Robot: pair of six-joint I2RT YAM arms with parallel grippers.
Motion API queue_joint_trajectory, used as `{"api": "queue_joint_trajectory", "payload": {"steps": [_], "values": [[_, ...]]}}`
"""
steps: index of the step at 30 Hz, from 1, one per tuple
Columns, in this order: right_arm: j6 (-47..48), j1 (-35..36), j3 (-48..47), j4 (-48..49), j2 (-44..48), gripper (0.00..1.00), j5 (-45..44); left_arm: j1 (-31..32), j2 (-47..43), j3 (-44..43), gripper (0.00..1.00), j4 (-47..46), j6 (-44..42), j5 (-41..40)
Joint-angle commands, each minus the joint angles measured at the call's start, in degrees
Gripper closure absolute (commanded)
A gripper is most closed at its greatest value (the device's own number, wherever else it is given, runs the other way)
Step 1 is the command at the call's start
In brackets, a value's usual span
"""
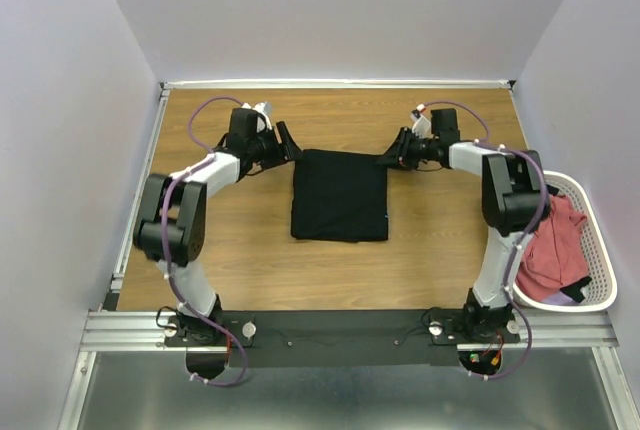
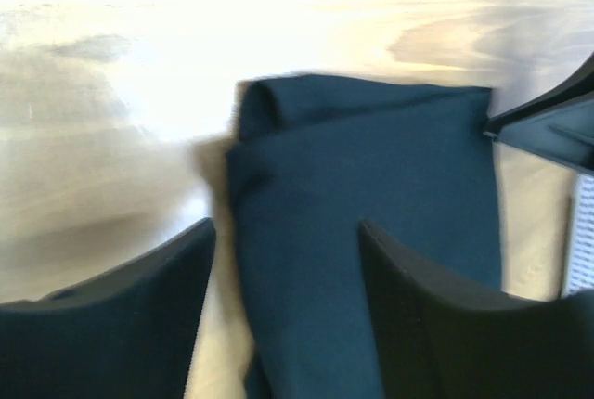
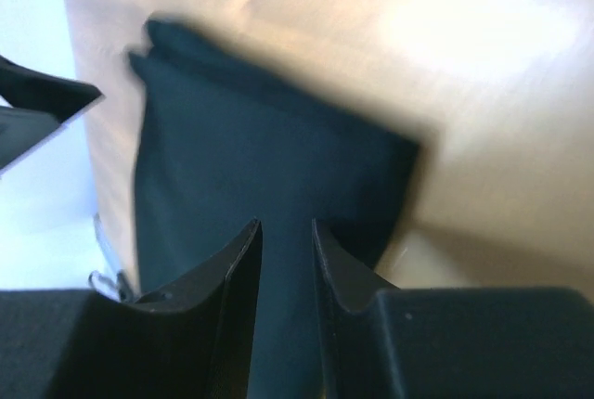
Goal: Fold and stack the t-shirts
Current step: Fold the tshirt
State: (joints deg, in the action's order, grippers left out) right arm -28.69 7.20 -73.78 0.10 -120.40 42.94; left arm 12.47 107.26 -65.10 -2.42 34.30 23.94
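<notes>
Folded black t-shirt [image 1: 340, 195] lies flat as a neat rectangle in the middle of the wooden table [image 1: 250, 260], slightly nearer the far edge than the near one. Its layered edges show in the left wrist view. A tiny blue fleck sits on its right edge toward the near corner, perhaps a tag, but it is too small to read. The left gripper [image 1: 288, 142] hovers just off the shirt's far left corner. Its fingers [image 2: 139, 315] are spread wide, nothing is held between them, and the cloth shows below the gap. The right gripper [image 1: 386, 160] is at the shirt's far right corner, its tips at or on the cloth. In the right wrist view its fingers [image 3: 227, 297] stand close together with only a narrow slit between them. Dark fabric fills that slit, and I cannot tell whether the cloth is pinched there or simply lies beneath. Both wrist views are blurred. The salmon-red t-shirts [image 1: 555, 245] are bunched in a heap inside the white mesh basket [image 1: 605, 270], which stands at the table's right edge near the near right corner, beside the right arm's base.
</notes>
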Motion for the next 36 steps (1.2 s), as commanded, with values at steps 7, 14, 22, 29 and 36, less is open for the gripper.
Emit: {"api": "queue_joint_trajectory", "payload": {"steps": [7,14,22,29,36], "values": [[-1.72,7.73,21.19,3.15,28.44,0.62,-1.38,10.19,-25.78,15.69,0.33,2.33,1.11,-5.66],[-0.85,9.85,32.54,4.65,30.23,0.62,-0.40,13.11,-26.68,26.07,0.62,-0.66,4.46,-5.40],[-1.64,-0.59,42.83,4.74,25.65,0.62,3.02,6.61,-18.50,33.63,0.84,-5.93,7.71,2.51],[-1.02,-3.51,43.99,0.88,27.31,0.63,6.01,5.37,-21.83,33.55,0.82,-1.19,5.78,1.63],[-4.88,-1.23,32.66,-1.51,37.60,0.63,8.48,6.34,-30.62,28.11,0.51,2.33,4.54,0.67]]}}
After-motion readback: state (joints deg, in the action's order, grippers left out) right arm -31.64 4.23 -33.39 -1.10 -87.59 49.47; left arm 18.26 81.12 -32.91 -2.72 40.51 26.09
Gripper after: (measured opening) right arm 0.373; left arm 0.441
